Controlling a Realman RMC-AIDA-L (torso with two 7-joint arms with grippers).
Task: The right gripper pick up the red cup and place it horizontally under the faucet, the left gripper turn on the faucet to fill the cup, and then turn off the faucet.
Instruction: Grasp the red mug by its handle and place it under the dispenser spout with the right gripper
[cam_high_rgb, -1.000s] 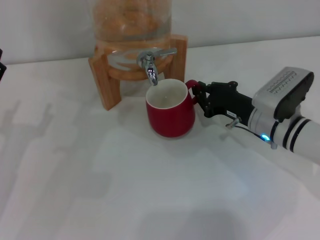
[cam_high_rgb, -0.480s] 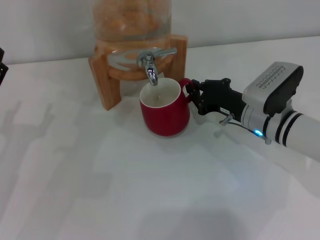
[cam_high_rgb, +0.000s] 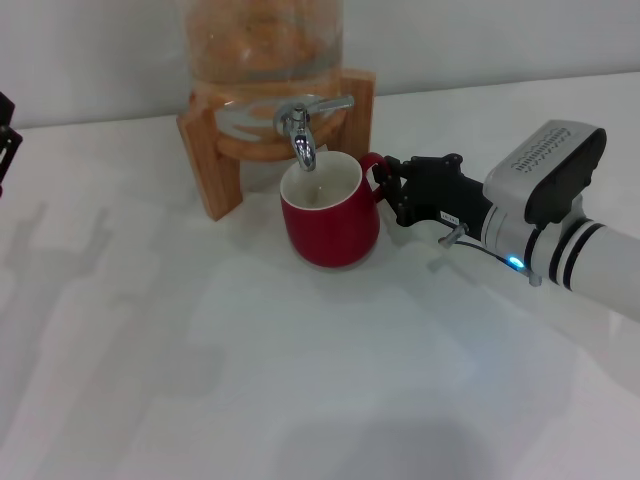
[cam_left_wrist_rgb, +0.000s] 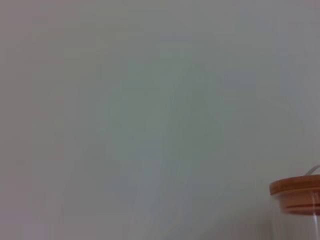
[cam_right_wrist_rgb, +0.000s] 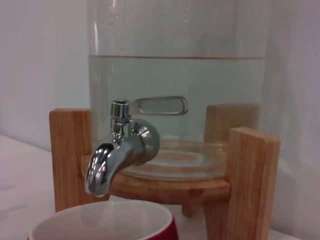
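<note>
The red cup (cam_high_rgb: 330, 218) stands upright on the white table, its white inside right below the spout of the chrome faucet (cam_high_rgb: 300, 135). My right gripper (cam_high_rgb: 386, 186) reaches in from the right and is shut on the cup's red handle. In the right wrist view the faucet (cam_right_wrist_rgb: 116, 154) hangs just above the cup's rim (cam_right_wrist_rgb: 102, 220), its flat lever pointing sideways. No water is running. Only a black bit of my left gripper (cam_high_rgb: 4, 138) shows, at the far left edge, well away from the faucet.
The glass dispenser (cam_high_rgb: 262, 40) sits in a wooden stand (cam_high_rgb: 208, 160) at the back of the table, holding water to a line high up (cam_right_wrist_rgb: 175, 57). Its wooden lid (cam_left_wrist_rgb: 297, 192) shows in the left wrist view against a plain wall.
My right gripper has slid the cup left and back, so that it now sits under the spout. The black part at the left edge has shifted slightly.
</note>
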